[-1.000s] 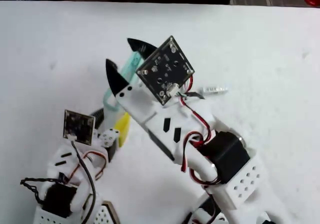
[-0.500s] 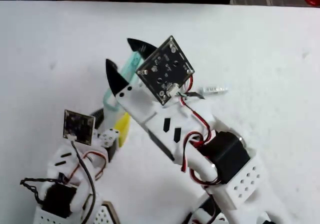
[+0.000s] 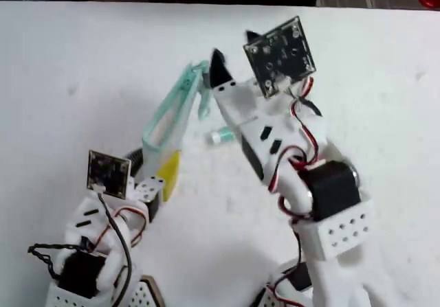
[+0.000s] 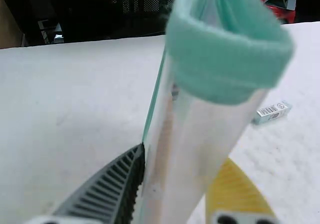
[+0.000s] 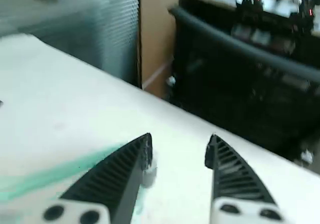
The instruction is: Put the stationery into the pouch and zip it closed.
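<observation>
Swung clear of the pouch [image 3: 168,118], the right gripper [image 3: 234,49] sits fingers spread at its far end; the left gripper [image 4: 182,156] pinches its near end. A teal-capped stick [image 3: 221,136] lies just beside, not yet inside.

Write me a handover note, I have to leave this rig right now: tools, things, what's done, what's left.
Left tool: shut on the clear plastic pouch with teal trim.
Right tool: open, at the pouch's far end, holding nothing.
The small white-and-teal stationery tube lies on the white table beside the pouch, outside it.
Done: pouch gripped.
Left: put the tube in, zip the pouch closed.
</observation>
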`<state>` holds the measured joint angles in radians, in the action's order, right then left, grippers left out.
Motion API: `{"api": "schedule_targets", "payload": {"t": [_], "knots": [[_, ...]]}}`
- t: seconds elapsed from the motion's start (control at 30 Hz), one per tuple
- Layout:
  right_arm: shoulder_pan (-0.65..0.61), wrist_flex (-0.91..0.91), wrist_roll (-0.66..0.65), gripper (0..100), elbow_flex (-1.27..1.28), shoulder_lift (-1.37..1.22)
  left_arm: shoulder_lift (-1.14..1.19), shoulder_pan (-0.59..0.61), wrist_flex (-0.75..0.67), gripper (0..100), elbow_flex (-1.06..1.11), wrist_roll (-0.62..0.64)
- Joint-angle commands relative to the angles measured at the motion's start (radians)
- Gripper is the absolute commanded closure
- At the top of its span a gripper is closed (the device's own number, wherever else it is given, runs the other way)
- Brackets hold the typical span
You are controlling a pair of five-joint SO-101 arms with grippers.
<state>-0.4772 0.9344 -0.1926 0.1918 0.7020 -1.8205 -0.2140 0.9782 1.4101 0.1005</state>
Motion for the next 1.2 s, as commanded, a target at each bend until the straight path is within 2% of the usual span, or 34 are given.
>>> {"api": "schedule_targets", "payload": {"t": [0.0,0.37,0.6,0.9,1.17], "knots": [[0.068,0.007,-0.012,83.6,0.092,0.01,0.007,-0.013,0.002,80,0.005,0.005],[0.093,-0.219,0.005,83.4,0.456,-0.001,0.007,-0.013,0.0,80,0.005,0.005],[0.102,-0.223,0.23,83.3,0.474,-0.044,0.007,-0.013,0.0,80,0.005,0.005],[0.102,-0.266,0.265,83.3,0.423,-0.377,0.007,-0.013,0.002,80,0.006,0.005],[0.162,-0.177,0.597,83.2,0.245,-0.598,0.007,-0.013,-0.017,80,0.021,0.005]]}}
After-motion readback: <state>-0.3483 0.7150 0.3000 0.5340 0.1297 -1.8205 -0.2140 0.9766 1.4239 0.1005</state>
